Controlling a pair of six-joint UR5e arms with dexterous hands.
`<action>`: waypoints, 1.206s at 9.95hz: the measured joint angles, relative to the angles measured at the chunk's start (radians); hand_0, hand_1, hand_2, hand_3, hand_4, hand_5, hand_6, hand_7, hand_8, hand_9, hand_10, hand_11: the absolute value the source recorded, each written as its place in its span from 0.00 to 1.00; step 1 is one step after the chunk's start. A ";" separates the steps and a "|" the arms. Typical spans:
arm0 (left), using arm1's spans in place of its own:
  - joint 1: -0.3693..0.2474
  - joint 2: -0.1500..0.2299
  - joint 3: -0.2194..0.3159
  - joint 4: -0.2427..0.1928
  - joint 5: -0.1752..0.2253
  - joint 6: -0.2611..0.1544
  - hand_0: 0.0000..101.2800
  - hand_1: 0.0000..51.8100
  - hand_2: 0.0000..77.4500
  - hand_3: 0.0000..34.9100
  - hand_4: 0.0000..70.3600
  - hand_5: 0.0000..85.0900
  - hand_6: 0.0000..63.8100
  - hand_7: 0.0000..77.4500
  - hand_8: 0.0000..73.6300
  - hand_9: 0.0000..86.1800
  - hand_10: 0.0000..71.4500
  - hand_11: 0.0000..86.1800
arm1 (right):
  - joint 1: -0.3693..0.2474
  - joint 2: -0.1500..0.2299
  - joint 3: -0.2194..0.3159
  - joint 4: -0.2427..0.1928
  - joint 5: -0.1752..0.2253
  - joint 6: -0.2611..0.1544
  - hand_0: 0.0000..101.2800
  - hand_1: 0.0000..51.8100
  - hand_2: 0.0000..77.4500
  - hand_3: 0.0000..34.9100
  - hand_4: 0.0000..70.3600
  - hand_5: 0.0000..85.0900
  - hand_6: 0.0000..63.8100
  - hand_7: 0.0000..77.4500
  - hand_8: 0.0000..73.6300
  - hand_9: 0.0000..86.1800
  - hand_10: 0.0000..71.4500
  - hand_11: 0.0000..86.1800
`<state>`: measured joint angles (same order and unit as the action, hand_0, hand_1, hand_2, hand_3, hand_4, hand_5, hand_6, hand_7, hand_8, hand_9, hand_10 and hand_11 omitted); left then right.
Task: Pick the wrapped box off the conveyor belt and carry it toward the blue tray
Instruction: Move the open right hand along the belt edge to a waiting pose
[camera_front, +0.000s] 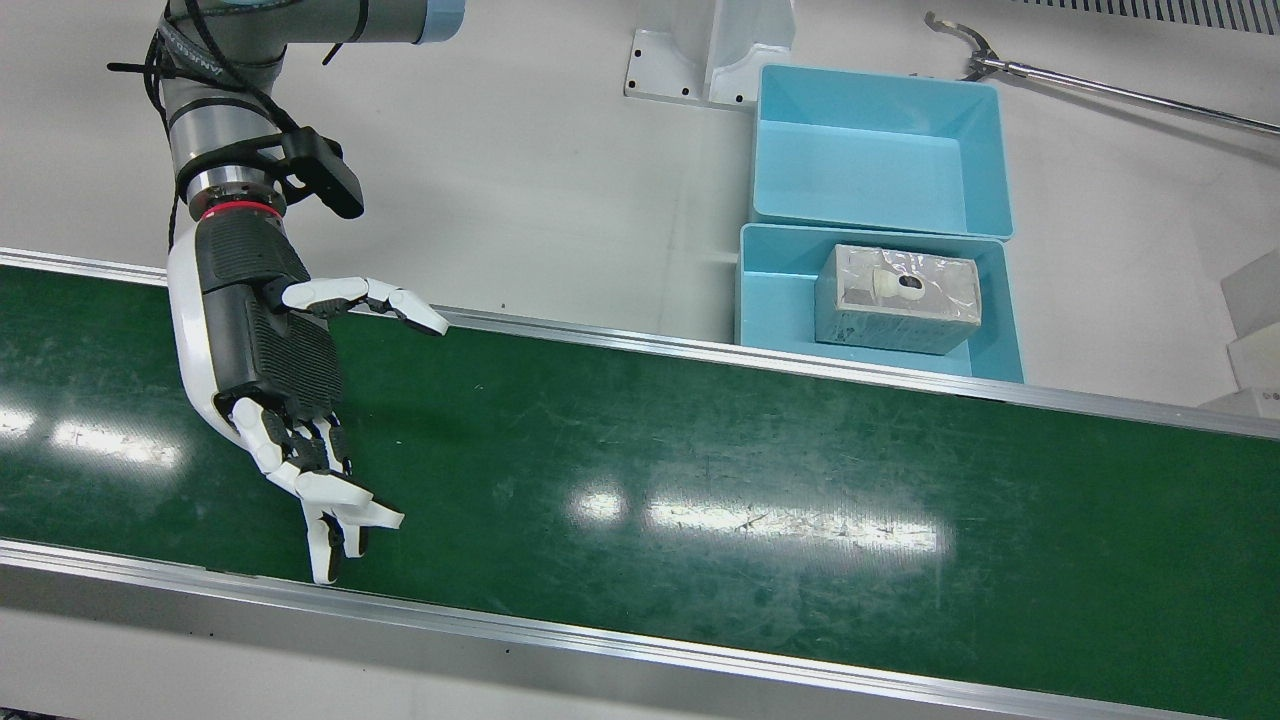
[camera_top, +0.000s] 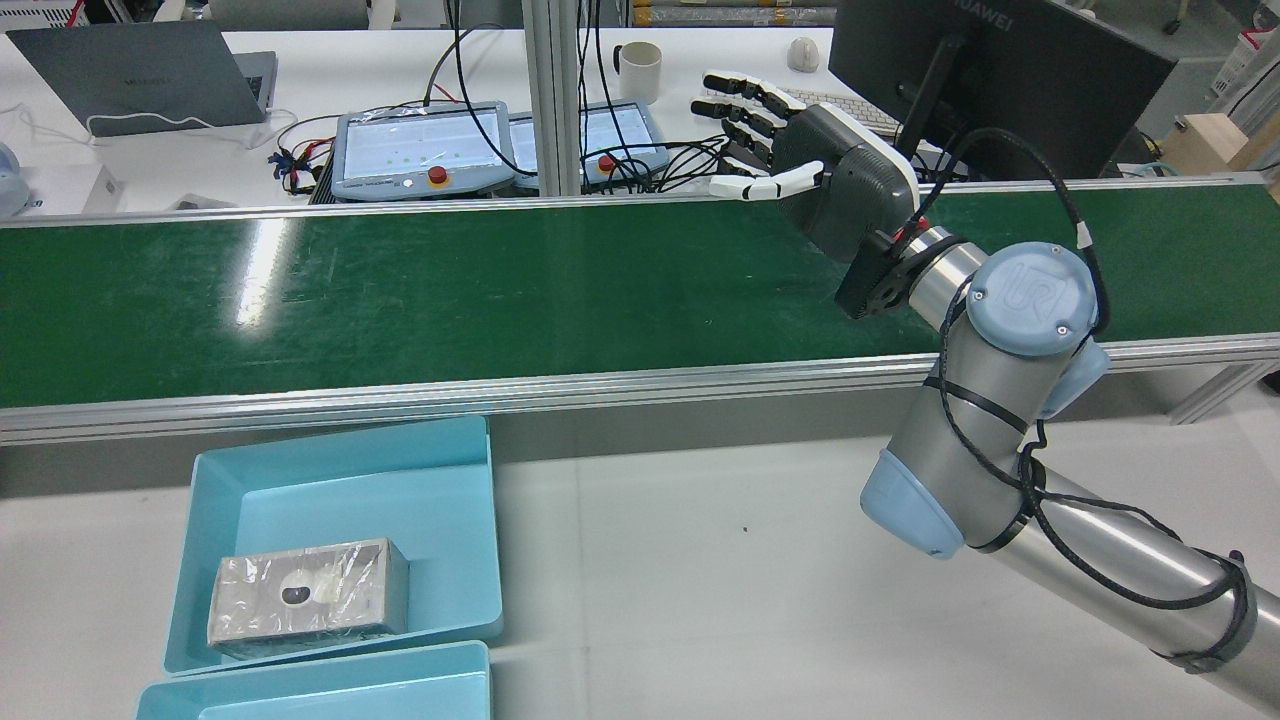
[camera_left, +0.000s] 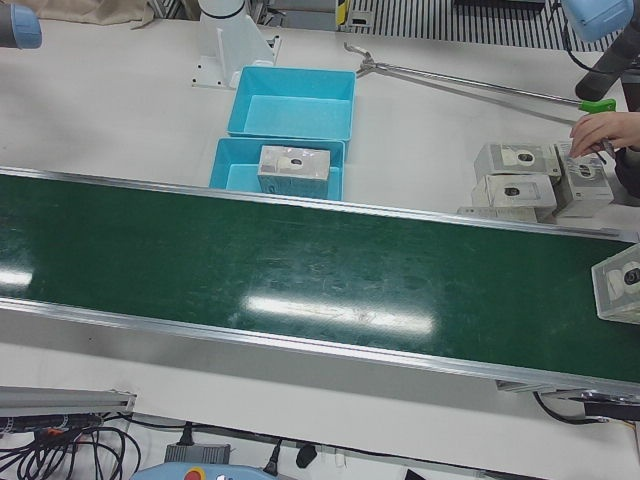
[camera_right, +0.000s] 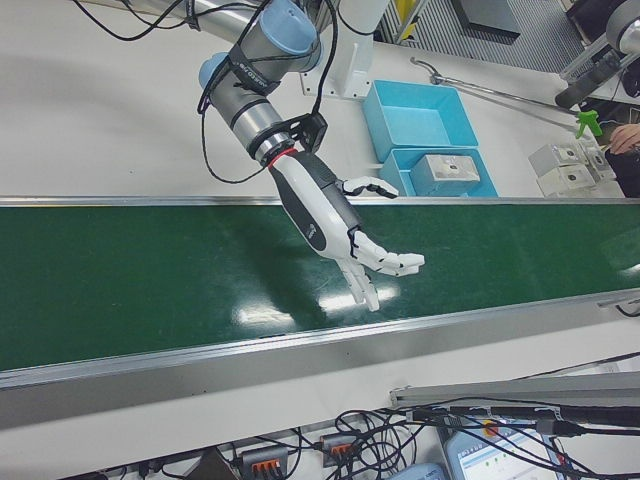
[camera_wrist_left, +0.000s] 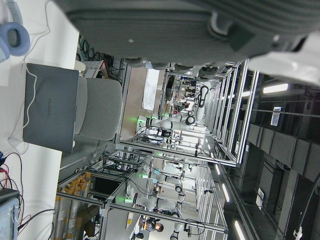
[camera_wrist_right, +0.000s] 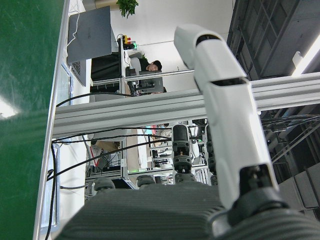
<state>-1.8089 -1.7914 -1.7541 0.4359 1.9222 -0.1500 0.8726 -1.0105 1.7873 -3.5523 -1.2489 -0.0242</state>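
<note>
A wrapped box (camera_left: 622, 283) lies on the green conveyor belt (camera_left: 300, 270) at the far right edge of the left-front view. Another wrapped box (camera_front: 897, 297) sits inside the nearer blue tray (camera_front: 765, 300), also seen from the rear as the box (camera_top: 305, 595) in the tray (camera_top: 450, 520). My right hand (camera_front: 285, 390) hovers open over the belt, fingers spread, palm empty, far from both boxes; it shows too in the rear view (camera_top: 800, 150) and the right-front view (camera_right: 345, 235). Of my left hand only the dark palm (camera_wrist_left: 175, 25) shows, its fingers hidden.
A second, empty blue tray (camera_front: 870, 150) stands behind the first. Several wrapped boxes (camera_left: 520, 175) are stacked beside the belt, with a person's hand (camera_left: 603, 130) over them. A long grabber tool (camera_front: 1100, 90) lies on the table. Teach pendants (camera_top: 420, 150) and cables sit beyond the belt.
</note>
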 joint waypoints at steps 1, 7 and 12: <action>0.000 0.000 0.000 0.000 0.000 0.000 0.00 0.00 0.01 0.00 0.00 0.01 0.00 0.01 0.01 0.00 0.01 0.00 | 0.001 0.000 0.001 0.001 0.000 0.001 0.54 0.47 0.33 0.59 0.17 0.27 0.20 0.27 0.00 0.02 0.00 0.02; 0.000 0.000 0.000 0.000 0.000 0.000 0.00 0.00 0.01 0.00 0.00 0.01 0.00 0.01 0.01 0.00 0.01 0.00 | -0.009 -0.002 -0.034 0.063 0.002 0.000 0.52 0.41 0.30 0.35 0.20 0.28 0.12 0.32 0.00 0.06 0.00 0.02; 0.000 0.000 0.000 0.000 0.000 0.000 0.00 0.00 0.01 0.00 0.00 0.01 0.00 0.01 0.01 0.00 0.01 0.00 | -0.002 -0.011 -0.038 0.094 0.005 -0.007 0.51 0.41 0.28 0.22 0.20 0.28 0.11 0.32 0.00 0.06 0.00 0.02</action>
<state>-1.8090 -1.7914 -1.7541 0.4360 1.9223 -0.1500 0.8703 -1.0218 1.7489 -3.4587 -1.2435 -0.0312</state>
